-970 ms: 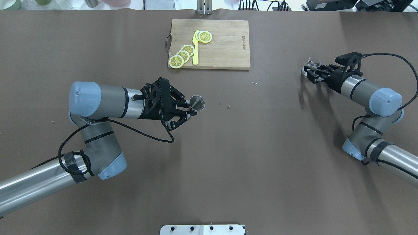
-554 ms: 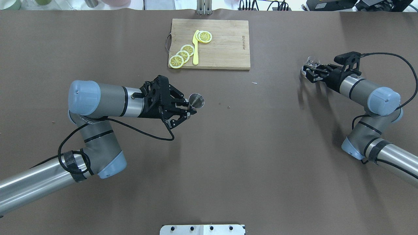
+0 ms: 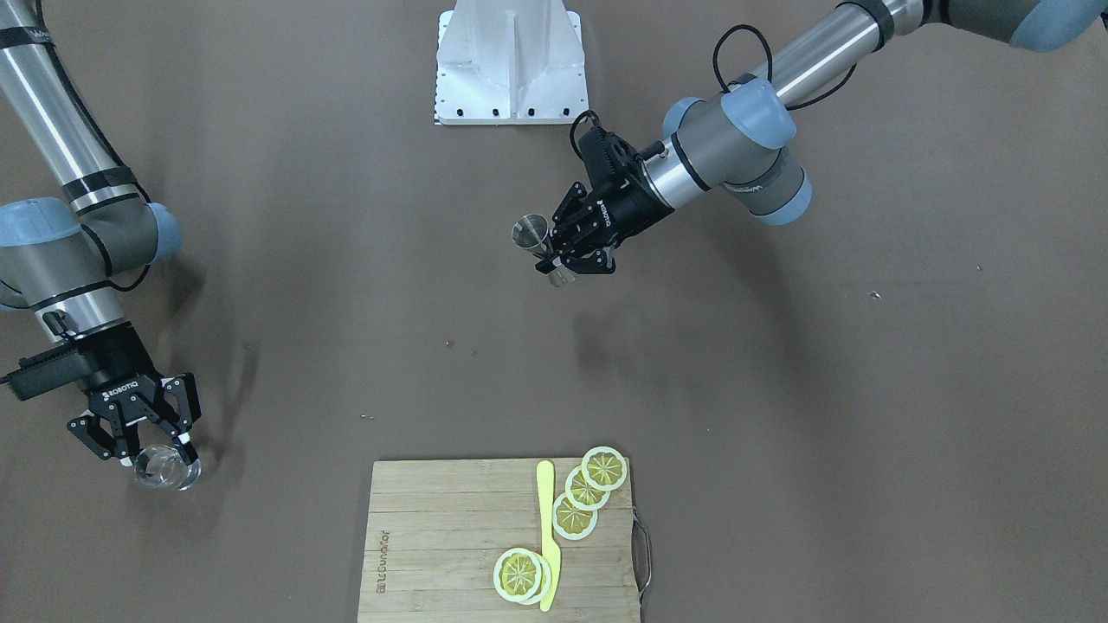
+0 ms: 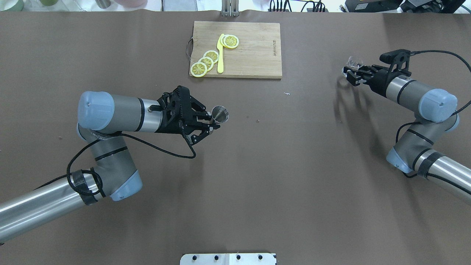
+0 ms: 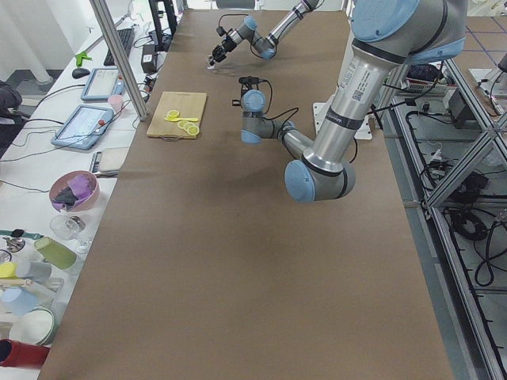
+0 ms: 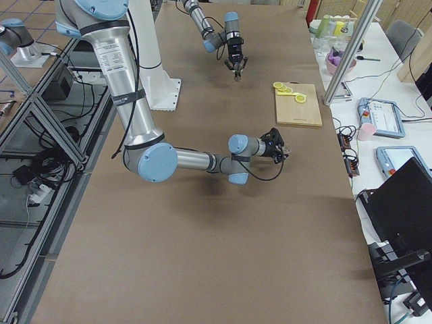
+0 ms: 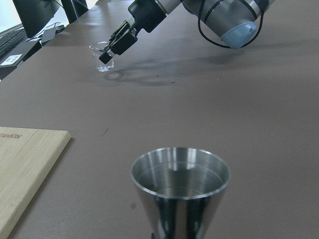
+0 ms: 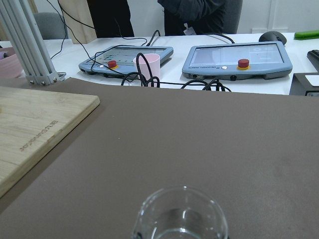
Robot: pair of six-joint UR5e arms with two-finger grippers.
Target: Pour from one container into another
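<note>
Wooden cutting board (image 4: 254,55) at far edge of brown table (image 4: 257,176). Lemon slices (image 4: 198,69) on it, some overlapping; yellow knife (image 4: 220,55) between them. Beyond table: pink cup (image 8: 148,67), two red-button pendants (image 8: 234,60).

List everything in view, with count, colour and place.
jigger: one, silver metal, upright, held at its waist in the left tool
glass cup: one, clear, in the right tool, robot's right side of the table
cutting board: one, pale wood, far middle of the table
lemon slices: five, yellow, on the board
knife: one, yellow, on the board among the slices
control tablets: two, grey, red buttons, bench beyond the table
pink cup: one, pink, between the tablets
table: one, brown
left tool: one, black, shut on the jigger
right tool: one, black, shut on the glass cup
</note>
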